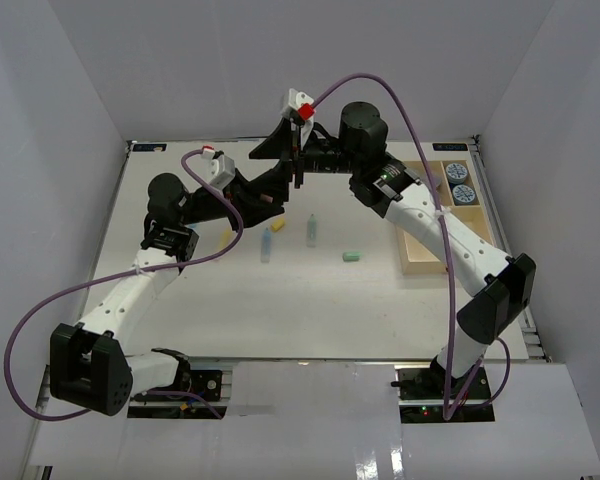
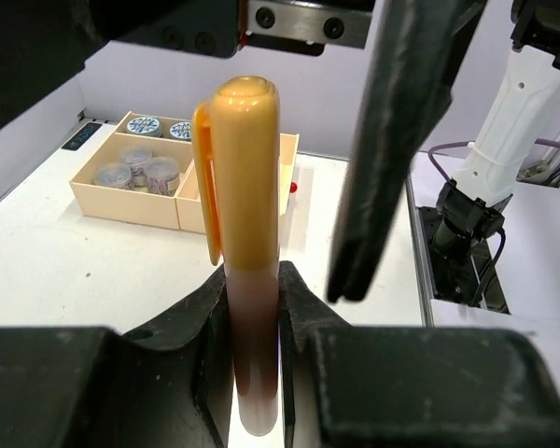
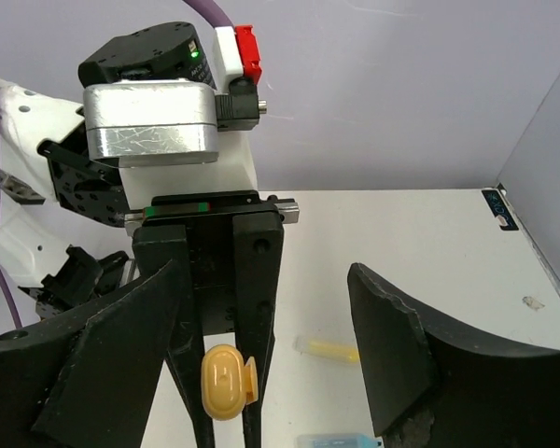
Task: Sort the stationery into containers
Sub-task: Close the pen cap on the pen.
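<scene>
My left gripper [image 2: 252, 285] is shut on an orange marker [image 2: 247, 187], held above the table with its clipped cap pointing away from the wrist. In the right wrist view the cap [image 3: 226, 381] shows end-on between the left fingers. My right gripper [image 3: 261, 359] is open, its fingers [image 3: 401, 345] standing apart on either side of that marker without touching it. One right finger [image 2: 392, 140] hangs beside the marker. From above, both grippers [image 1: 280, 190] [image 1: 298, 168] meet over the back middle of the table. The wooden tray [image 1: 420, 255] lies at the right with patterned rolls [image 1: 458, 183] in its small sections.
On the table lie a yellow marker [image 1: 225, 238], a blue marker [image 1: 266, 243], a yellow-green marker [image 1: 312, 232] and a green block [image 1: 351, 256]. The tray [image 2: 121, 201] also holds grey rolls [image 2: 135, 170]. White walls close in the table on three sides.
</scene>
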Action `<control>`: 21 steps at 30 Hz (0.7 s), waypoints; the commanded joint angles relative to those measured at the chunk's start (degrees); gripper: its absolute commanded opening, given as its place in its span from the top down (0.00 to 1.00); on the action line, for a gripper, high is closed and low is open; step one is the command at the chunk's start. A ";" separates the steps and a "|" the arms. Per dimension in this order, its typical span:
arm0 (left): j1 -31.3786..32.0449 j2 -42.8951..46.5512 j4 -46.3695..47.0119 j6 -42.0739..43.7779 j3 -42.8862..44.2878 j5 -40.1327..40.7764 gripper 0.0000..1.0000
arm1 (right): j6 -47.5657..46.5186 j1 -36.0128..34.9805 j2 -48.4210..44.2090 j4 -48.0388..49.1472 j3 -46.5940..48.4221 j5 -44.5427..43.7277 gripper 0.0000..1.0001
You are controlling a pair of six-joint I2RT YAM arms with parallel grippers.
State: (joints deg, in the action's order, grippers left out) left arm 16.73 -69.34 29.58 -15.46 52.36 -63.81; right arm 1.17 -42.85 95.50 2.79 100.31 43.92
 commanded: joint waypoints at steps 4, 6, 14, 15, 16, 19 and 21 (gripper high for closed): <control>0.23 -0.62 -0.14 0.87 1.69 1.06 1.00 | -0.90 0.31 -6.20 -0.06 -3.88 -0.85 0.20; 0.32 -0.79 -0.23 0.96 1.78 1.23 1.00 | -0.91 0.40 -8.66 0.02 -7.30 -1.64 0.20; 0.23 -0.27 0.04 0.70 1.87 0.18 1.00 | -2.84 1.37 -12.97 -0.06 -15.06 -2.88 0.21; 0.32 -0.44 0.30 0.44 1.87 -0.26 1.00 | -2.84 1.45 -12.80 -0.06 -15.41 -2.88 0.21; 0.32 -0.44 0.47 0.17 1.78 -0.26 1.00 | -2.75 1.45 -12.62 -0.06 -15.32 -2.70 0.21; 0.23 -0.53 1.61 -0.70 1.69 -1.49 1.00 | -2.49 1.45 -11.75 0.11 -14.54 -2.53 0.22; 0.32 -0.44 1.97 -0.88 1.69 -2.37 1.00 | -2.05 1.45 -11.22 0.90 -14.09 -2.26 0.23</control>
State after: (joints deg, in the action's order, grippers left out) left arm 16.73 -70.22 29.85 -15.94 52.36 -64.12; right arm -0.69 -41.63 84.18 1.41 85.17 41.65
